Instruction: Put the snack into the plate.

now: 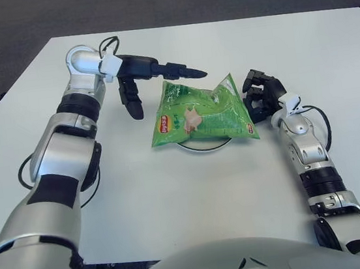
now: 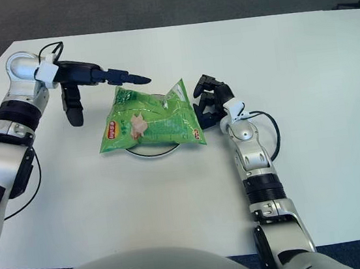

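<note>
A green snack bag [image 1: 202, 113] lies flat on top of a white plate [image 1: 202, 146], covering most of it; only the plate's near rim shows. My left hand [image 1: 153, 78] is just left of and above the bag's top left corner, fingers together, pointing right over the bag's upper edge, thumb hanging down; it holds nothing. My right hand [image 1: 261, 93] shows beside the bag's right edge, fingers curled, close to the bag's corner but not gripping it.
The white table [image 1: 175, 201] extends around the plate on all sides. Black cables loop beside my left arm [image 1: 24, 173] and my right forearm [image 1: 319, 117]. Dark carpet lies beyond the table's far edge.
</note>
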